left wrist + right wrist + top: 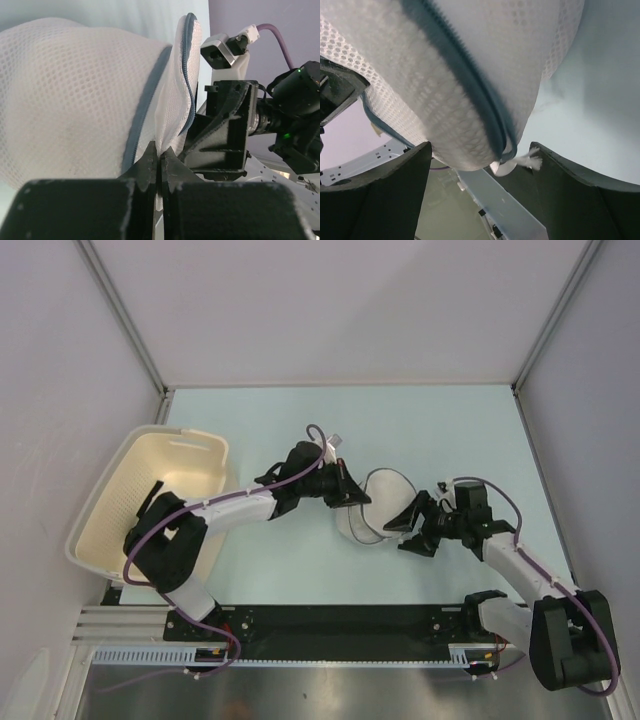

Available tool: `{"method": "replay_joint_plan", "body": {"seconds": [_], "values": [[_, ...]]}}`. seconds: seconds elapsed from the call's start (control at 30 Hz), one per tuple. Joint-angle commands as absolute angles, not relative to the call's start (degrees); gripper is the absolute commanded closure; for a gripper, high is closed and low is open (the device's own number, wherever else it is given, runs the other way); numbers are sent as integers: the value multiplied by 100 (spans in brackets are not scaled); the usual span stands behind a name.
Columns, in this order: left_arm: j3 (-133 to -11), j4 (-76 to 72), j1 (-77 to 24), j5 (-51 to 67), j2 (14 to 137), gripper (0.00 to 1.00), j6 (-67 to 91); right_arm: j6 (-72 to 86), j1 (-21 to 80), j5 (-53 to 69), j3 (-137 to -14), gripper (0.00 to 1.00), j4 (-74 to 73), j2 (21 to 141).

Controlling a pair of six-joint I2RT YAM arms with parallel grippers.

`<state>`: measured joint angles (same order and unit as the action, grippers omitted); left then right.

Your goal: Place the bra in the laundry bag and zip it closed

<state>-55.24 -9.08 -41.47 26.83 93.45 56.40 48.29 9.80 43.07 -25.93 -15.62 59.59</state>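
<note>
Shows the laundry bag (372,508) at the middle of the table (440,430), between the two arms, raised at its pinched side rather than lying flat, with rounded, bulging mesh. Gives no separate sight of the bra; judges it probably inside, without confirmation through the dense weave. Traces the grey zipper (465,85) along the rim down to a white tab (527,161) at the bag's near end. Finds the left gripper (159,155) clenched on a fold of mesh beside the zipper track, apparently to anchor the bag and keep the track taut against a pull. Finds the right gripper (485,167) spread wide, grasping nothing, with one finger on either side of the tab end, seemingly lined up for the slider. Leaves the cream basket (100,510) at far left, well apart.
</note>
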Motion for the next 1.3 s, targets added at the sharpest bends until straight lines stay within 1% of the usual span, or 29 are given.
{"method": "replay_joint_plan", "body": {"seconds": [0.0,0.1,0.13,0.17,0.2,0.23,0.3,0.37,0.4,0.43,0.47,0.5,0.6,0.7,0.73,0.83,0.9,1.0,1.27], "values": [[-5388,-1283,-4017,2909,9185,100,5871,5229,1011,4483,-2373,23,-221,6178],[-5335,-1161,-3964,2918,9158,100,5810,5229,1011,4439,-2390,34,-62,6328],[-5361,-1082,-3946,2883,9132,98,5766,5256,1011,4438,-2399,44,-44,6363],[-5387,-846,-3938,2865,9123,95,5635,5282,1019,4482,-2399,48,-53,6415],[-5431,-713,-3938,2813,9114,86,5538,5334,1028,4500,-2434,52,147,6442],[-5519,-590,-3929,2778,9053,79,5415,5387,1046,4500,-2452,59,149,6451],[-5686,-46,-3929,2506,8930,61,4924,5449,1090,4509,-2531,65,71,6513],[-5958,655,-3955,2051,8642,54,4232,5441,1186,4500,-2733,72,-341,6565],[-6037,859,-3972,1865,8527,49,4019,5449,1213,4483,-2794,74,-473,6609],[-6169,1053,-4016,1611,8412,48,3816,5484,1239,4482,-2891,79,-640,6635],[-6222,1438,-4051,1391,8150,47,3466,5571,1283,4500,-2918,80,-694,6653],[-6257,1572,-4095,910,8026,46,3306,5642,1283,4483,-2953,82,-825,6653],[-6179,1889,-4402,240,7456,44,2866,5879,1345,4421,-3137,84,-1036,6671],[-5837,1802,-4964,-147,6990,43,2699,6081,1388,4316,-3357,84,-1395,6688],[-5627,1715,-5323,-193,6926,43,2663,6152,1406,4228,-3401,84,-1493,6688],[-5170,1118,-5886,-115,6855,49,2750,6547,1468,4009,-3516,84,-1731,6593],[-5011,704,-6090,-149,6899,52,2918,6862,1503,3894,-3481,83,-1697,6478],[-4913,413,-6494,-544,7118,52,2900,7408,1591,3569,-3480,83,-1775,6267],[-5440,229,-6846,-1044,8225,51,3155,8138,1696,3103,-3340,83,-1863,5924]]}}
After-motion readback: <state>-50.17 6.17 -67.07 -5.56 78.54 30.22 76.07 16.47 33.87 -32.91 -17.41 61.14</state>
